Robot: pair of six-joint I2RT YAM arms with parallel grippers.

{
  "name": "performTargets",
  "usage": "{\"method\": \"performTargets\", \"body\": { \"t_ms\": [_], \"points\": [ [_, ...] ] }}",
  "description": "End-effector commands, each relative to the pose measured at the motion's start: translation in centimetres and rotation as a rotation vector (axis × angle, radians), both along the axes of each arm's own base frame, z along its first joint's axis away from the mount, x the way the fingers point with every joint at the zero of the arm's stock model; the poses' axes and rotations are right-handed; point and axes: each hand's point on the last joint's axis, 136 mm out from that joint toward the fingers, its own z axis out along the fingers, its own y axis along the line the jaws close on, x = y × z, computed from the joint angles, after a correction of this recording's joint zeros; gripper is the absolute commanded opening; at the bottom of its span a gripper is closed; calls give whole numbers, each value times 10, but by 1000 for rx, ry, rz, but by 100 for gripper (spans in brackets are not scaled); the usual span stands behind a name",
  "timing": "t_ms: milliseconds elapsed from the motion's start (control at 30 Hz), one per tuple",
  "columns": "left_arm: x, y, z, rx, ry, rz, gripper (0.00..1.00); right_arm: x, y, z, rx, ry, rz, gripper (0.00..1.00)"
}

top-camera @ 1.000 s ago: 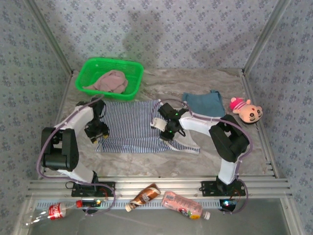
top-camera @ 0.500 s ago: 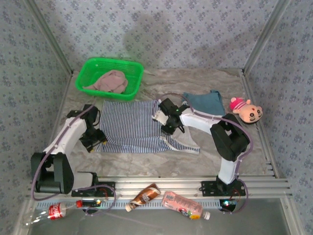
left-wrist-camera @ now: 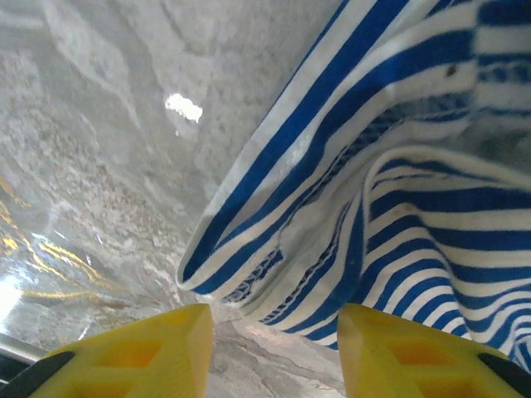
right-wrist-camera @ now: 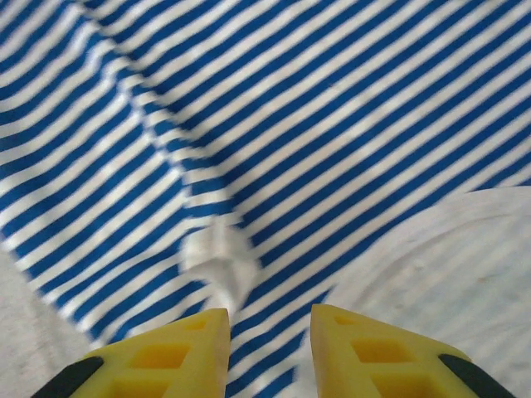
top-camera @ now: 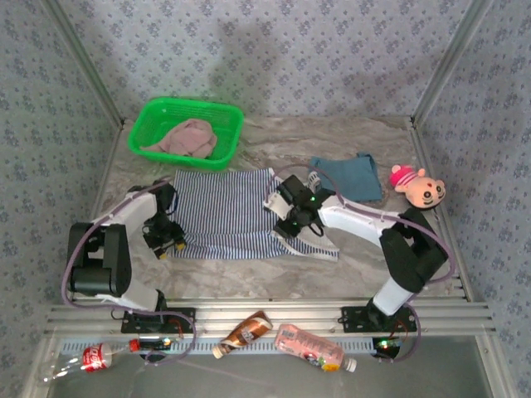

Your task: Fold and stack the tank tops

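- Gray, stone-look tabletop (top-camera: 249,274) sits inside blue flowery walls.
- One of the tank tops, the striped top (top-camera: 220,211), lies with its near side folded over in the middle of the tabletop. It has thin blue and white lines, and it looks soft and floppy.
- Its near left corner is rumpled, and the hem (left-wrist-camera: 249,278) curls up a little off the tabletop.
- The teal top (top-camera: 348,176) lies as a small neat patch behind it on the right, close to the pink plush toy (top-camera: 417,186).
- The pink top (top-camera: 191,137) sits bunched up in the green basket (top-camera: 149,116) at the back.
- The left fingers (left-wrist-camera: 166,348) are spread apart, low by that curled hem, and they hold nothing.
- The right fingers (right-wrist-camera: 365,344) are spread apart too. They hover just over the stripes on the right side, near a small white bump (right-wrist-camera: 217,253) in the cloth.
- I think the job now is to fold the striped top, and a first fold is made along the near side.
- Next, I think each pair of fingers must drop down and pinch one layer of cloth. Then both should tug the folded edge straight and let go.
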Motion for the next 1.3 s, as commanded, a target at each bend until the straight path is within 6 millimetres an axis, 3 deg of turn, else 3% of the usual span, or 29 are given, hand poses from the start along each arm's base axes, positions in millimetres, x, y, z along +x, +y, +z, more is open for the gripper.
{"method": "performTargets", "body": {
  "t_ms": [0, 300, 533, 733, 933, 1167, 1267],
  "points": [
    [6, 12, 3, 57, 2, -54, 37, -26, 17, 1, 76, 48, 35, 35],
    [-3, 22, 3, 95, 48, -92, 14, -45, 34, -30, 85, 120, 16, 37],
    [-3, 29, 3, 120, 63, -115, 0, -52, 25, -50, 55, 173, -26, 35],
    [2, 38, 19, 168, 29, -109, 0, -61, 5, -70, -38, 243, -110, 27],
    [-7, 49, 38, 233, 26, -72, 0, -56, -15, -67, -60, 237, -202, 24],
    [-34, 48, 24, 236, 86, -35, 0, -56, -17, -63, -45, 261, -224, 24],
    [-28, 48, 17, 242, 101, -49, 0, -55, -14, -54, -10, 263, -228, 24]
  ]
}}
